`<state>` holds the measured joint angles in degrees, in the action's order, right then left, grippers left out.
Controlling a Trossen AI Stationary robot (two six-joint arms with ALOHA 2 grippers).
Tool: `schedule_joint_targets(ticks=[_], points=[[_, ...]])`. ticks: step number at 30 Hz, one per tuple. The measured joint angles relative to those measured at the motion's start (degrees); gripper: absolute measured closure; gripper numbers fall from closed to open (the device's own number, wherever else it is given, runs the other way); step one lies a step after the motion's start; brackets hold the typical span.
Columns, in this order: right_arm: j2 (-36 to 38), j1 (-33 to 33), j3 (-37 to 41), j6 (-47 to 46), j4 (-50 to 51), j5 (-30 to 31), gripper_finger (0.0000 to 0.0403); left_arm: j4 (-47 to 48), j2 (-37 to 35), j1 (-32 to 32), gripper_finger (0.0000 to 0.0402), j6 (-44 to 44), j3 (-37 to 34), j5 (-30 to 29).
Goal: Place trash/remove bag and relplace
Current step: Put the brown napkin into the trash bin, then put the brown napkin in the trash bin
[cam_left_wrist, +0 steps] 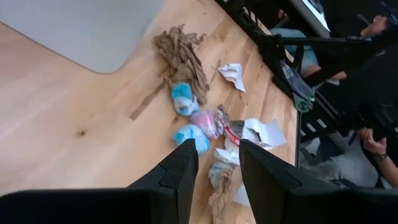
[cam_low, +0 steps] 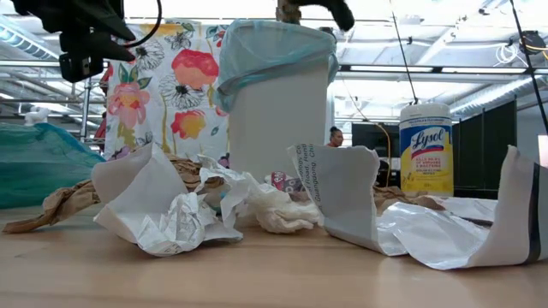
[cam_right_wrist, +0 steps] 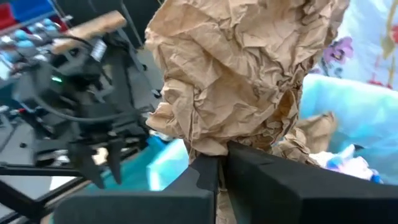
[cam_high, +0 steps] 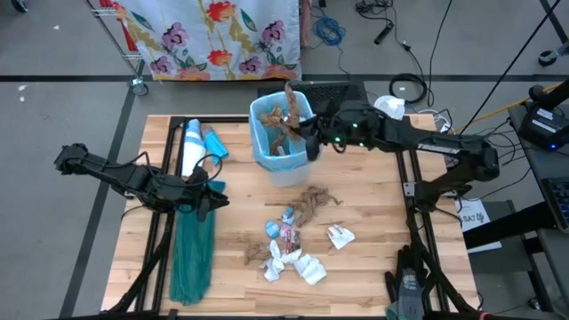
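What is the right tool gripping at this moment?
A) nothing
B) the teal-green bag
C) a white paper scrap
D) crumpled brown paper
D: the right tool is shut on crumpled brown paper, held above the blue-lined bin.

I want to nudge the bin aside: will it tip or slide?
The bin stands tall and narrow, so a high push would probably tip it. It looks like light plastic, holding only paper, so a low push likely slides it. The bag looks thin and may snag.

Two black jointed arms — green-lit right gripper (cam_high: 310,133)
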<state>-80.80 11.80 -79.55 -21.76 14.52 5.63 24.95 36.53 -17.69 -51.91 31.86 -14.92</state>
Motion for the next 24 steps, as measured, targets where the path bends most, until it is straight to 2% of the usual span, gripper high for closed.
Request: schedule_joint_targets(ticks=[5, 11, 18, 21, 24], points=[[-3.1, 1.5, 0.0, -0.5, 0.3, -0.3, 0.0374, -0.1, 0.0, 1.7, 0.0278, 0.1, 0.0, -0.7], [-5.4, 4.3, 0.0, -4.9, 1.3, -8.4, 0.0322, 0.2, -0.2, 7.8, 0.0279, 10.0, 0.4, -0.1], [-3.6, 5.7, 0.0, -3.0, 1.0, -8.8, 0.0253, 0.1, -0.3, 19.5, 0.0279, 23.6, 4.9, 11.1], [-1.4, 5.8, 0.0, -3.5, 2.0, -8.8, 0.0240, 0.0, 0.2, 23.4, 0.0279, 27.1, 6.6, 13.2], [1.5, 5.8, 0.0, -6.0, 7.3, -8.8, 0.0240, 0.0, 0.7, 26.1, 0.0278, 28.7, 7.1, 14.9]])
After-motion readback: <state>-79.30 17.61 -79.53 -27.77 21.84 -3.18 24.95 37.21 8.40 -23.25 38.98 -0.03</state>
